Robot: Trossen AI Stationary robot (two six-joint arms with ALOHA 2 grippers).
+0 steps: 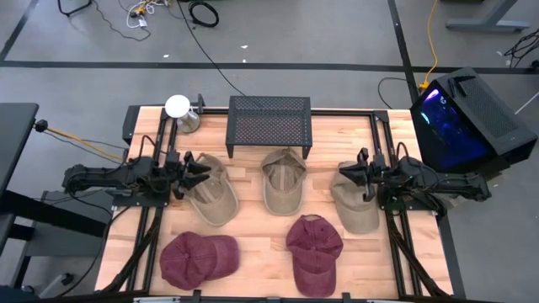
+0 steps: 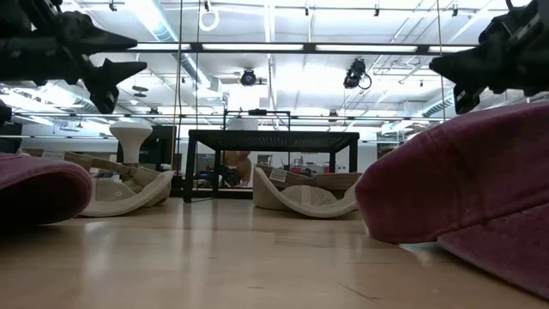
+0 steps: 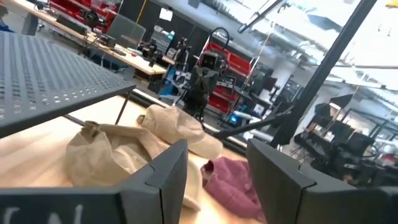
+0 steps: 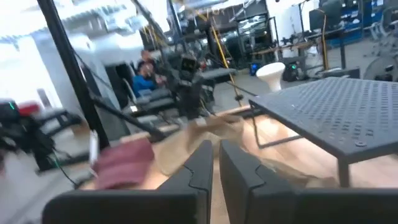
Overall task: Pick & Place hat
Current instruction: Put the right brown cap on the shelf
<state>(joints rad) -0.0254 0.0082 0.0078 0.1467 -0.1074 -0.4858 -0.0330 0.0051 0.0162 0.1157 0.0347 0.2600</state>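
Left gripper (image 1: 202, 171) hangs with jaws apart and empty above the crown of the left-hand tan fabric cap (image 1: 212, 195); right gripper (image 1: 347, 172) hovers with fingers together over the right-hand tan cap (image 1: 354, 204). Light wooden surface (image 1: 253, 240) carries a black perforated metal stand (image 1: 269, 123) at the back, a middle tan cap (image 1: 283, 179), and two maroon caps (image 1: 199, 257) (image 1: 313, 251) in front.
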